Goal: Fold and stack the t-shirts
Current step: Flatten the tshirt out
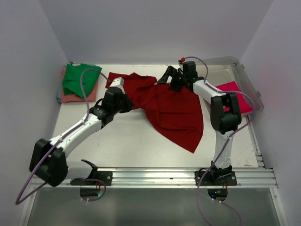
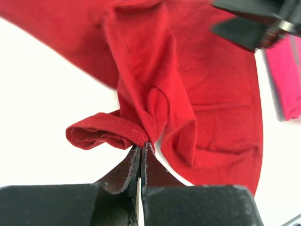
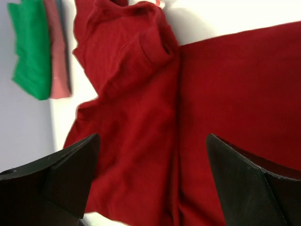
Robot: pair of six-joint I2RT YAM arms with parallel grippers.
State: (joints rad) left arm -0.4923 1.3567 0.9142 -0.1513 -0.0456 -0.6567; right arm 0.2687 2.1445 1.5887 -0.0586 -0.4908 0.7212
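Holding dark red t-shirt point(image 1: 174, 110) mid-table by one bunched fold pinched in left gripper point(image 2: 141, 146), with right gripper point(image 3: 153, 141) spread wide over the cloth, gripping nothing. Risks skewing or bunching it further on any one-sided pull; could slip from so thin a pinch.

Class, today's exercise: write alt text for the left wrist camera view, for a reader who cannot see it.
The left gripper, shut, pinches a bunched fold of a dark red t-shirt that spreads across the white table. A bright pink shirt shows at the right edge.
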